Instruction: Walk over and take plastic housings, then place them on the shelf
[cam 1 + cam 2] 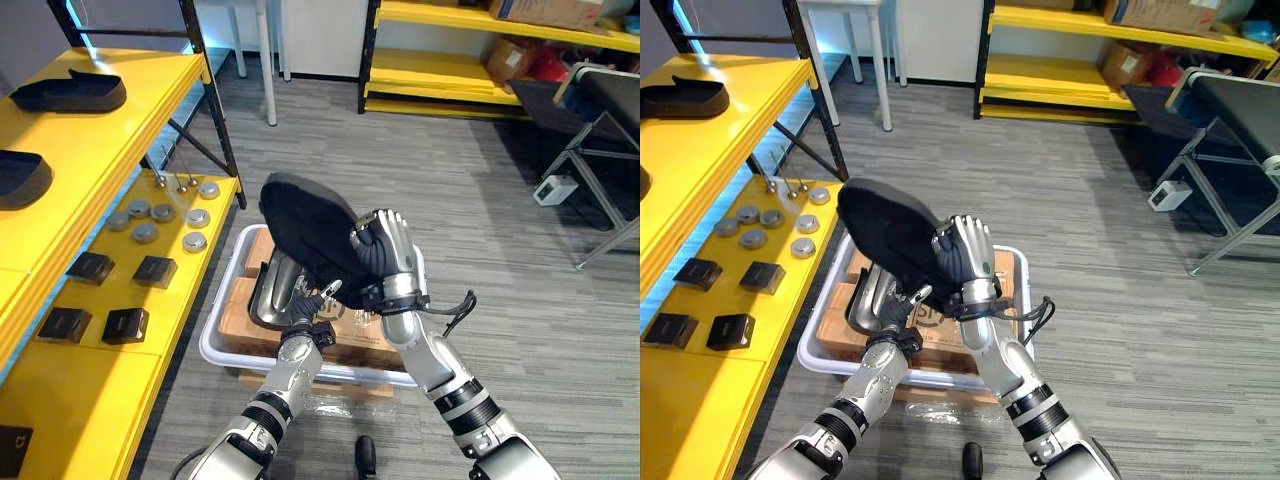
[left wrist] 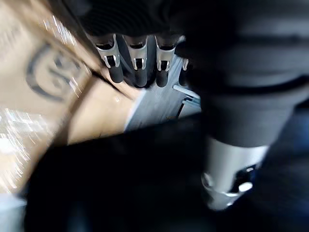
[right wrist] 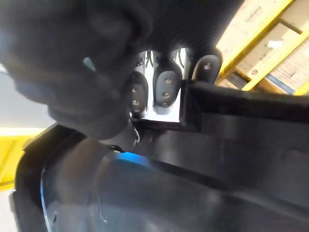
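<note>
Housing lifted out of the bin, shelf placement not yet done.
The right hand (image 1: pixel 385 250) has its fingers curled over the rim of a black domed plastic housing (image 1: pixel 305 225), held at frame centre above the white plastic bin (image 1: pixel 215 345). The left hand (image 1: pixel 308 303) sits just under it; I cannot tell whether it grips. Two similar black housings (image 1: pixel 70 92) already lie on the yellow metal shelf (image 1: pixel 100 150) at upper left, so the pick looks made, with carrying across and setting down left.
</note>
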Controlling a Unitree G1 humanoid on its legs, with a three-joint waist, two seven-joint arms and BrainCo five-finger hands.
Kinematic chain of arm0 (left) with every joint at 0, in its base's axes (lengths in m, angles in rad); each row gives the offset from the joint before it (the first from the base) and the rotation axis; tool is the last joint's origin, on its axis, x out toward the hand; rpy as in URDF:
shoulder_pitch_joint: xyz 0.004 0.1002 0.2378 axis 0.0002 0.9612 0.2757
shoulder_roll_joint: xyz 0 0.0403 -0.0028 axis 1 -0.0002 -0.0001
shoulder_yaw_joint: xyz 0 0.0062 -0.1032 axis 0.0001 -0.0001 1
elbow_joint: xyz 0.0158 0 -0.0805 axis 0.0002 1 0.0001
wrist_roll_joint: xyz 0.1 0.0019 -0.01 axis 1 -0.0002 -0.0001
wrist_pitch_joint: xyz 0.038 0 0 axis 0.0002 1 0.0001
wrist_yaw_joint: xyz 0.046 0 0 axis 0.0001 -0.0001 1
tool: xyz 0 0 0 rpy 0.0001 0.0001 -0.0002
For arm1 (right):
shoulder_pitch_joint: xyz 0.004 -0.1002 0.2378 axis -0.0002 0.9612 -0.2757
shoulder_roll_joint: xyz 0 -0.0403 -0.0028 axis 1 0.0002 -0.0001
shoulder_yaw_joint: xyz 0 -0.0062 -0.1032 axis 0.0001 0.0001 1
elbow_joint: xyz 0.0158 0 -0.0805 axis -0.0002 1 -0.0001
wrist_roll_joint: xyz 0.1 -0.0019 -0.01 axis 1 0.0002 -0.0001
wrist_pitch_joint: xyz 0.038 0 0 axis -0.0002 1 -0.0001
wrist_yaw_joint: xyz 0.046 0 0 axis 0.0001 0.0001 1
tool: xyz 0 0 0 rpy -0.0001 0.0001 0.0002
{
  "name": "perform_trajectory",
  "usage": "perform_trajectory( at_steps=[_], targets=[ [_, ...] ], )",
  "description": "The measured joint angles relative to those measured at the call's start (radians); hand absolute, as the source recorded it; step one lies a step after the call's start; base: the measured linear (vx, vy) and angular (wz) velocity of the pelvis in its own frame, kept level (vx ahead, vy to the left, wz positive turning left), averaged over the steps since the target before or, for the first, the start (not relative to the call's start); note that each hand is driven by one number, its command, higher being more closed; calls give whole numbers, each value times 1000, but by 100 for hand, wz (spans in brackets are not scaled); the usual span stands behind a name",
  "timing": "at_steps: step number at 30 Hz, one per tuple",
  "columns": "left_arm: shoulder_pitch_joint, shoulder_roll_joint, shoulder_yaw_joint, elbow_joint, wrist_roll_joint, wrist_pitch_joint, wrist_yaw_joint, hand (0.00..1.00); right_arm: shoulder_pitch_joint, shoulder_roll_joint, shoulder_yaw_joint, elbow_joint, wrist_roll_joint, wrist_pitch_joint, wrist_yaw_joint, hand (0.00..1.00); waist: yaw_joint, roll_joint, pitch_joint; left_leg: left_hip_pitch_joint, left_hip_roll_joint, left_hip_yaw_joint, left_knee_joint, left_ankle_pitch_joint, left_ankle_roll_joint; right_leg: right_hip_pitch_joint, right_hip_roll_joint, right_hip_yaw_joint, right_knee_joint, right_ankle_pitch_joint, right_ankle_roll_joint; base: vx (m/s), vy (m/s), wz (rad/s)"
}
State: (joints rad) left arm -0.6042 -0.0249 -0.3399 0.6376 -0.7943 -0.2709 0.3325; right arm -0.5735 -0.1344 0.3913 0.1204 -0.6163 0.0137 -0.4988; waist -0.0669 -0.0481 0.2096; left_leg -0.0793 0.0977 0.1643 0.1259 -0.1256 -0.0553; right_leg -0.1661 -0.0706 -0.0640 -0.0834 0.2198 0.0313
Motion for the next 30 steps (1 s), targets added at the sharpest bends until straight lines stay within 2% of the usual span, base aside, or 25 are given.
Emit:
perform_trajectory(
  at_steps=[1,2,5,9,14,19,20,22,26,27,28,30],
  targets=[
    [0,-5,2,-13,-39,-8,-16,0,1,6,2,0,8,-2,-4,100,0,0,0,1,0,0,0,0,0,1,0,0,0,0,0,0,0,0],
    [5,-5,4,-24,-98,-25,-48,100,2,14,-6,0,17,-13,-13,100,0,0,-6,1,0,-1,0,0,0,1,0,0,0,0,0,0,0,0],
    [28,-5,6,-50,-222,-40,-106,100,26,11,-16,-23,18,-34,-13,100,1,-1,-23,5,2,-4,-2,0,-1,8,1,-2,0,0,0,-8,2,1],
    [89,-5,10,-116,-300,-55,-165,100,80,12,-29,-61,21,-58,-16,100,1,-3,-36,15,3,-10,-21,1,-2,16,1,-4,-1,-2,2,-49,7,3],
    [127,-7,3,-153,-321,-56,-181,100,125,15,-36,-84,23,-83,-17,100,0,-6,-45,16,4,-25,-32,10,-8,18,2,-17,-1,-3,4,-21,0,8],
    [174,-7,1,-189,-283,-57,-181,100,178,25,-41,-112,23,-102,-17,100,10,-16,-54,33,4,-32,-60,27,-10,29,3,-28,-1,-3,4,1,0,5],
    [179,-7,4,-192,-276,-57,-181,100,185,29,-43,-112,24,-104,-17,0,12,-18,-56,33,4,-33,-60,27,-10,29,3,-28,-1,-3,4,0,0,0],
    [200,-7,22,-205,-230,-56,-175,100,208,43,-47,-112,31,-109,-13,0,15,-26,-62,33,4,-34,-60,27,-9,29,3,-29,-1,-3,4,0,0,0],
    [282,-7,132,-286,-55,-45,-155,100,300,65,-58,-130,75,-127,31,0,21,-31,-68,48,4,-63,-61,29,-10,61,1,-63,-1,-13,4,-4,8,20],
    [321,-6,180,-330,41,-38,-134,100,339,72,-57,-139,123,-138,68,0,21,-29,-79,49,4,-84,-63,30,-10,72,0,-86,-1,-21,6,-3,-7,48],
    [336,-4,204,-356,77,-36,-127,100,355,75,-57,-143,144,-141,82,0,22,-29,-84,49,4,-96,-67,34,-12,77,-1,-92,-1,-25,5,-8,-10,55],
    [375,4,299,-434,275,-32,-57,100,399,91,-69,-147,212,-156,123,0,33,-28,-99,48,3,-130,-84,48,-14,89,-4,-134,-1,-35,2,-7,-11,53]
  ],
)
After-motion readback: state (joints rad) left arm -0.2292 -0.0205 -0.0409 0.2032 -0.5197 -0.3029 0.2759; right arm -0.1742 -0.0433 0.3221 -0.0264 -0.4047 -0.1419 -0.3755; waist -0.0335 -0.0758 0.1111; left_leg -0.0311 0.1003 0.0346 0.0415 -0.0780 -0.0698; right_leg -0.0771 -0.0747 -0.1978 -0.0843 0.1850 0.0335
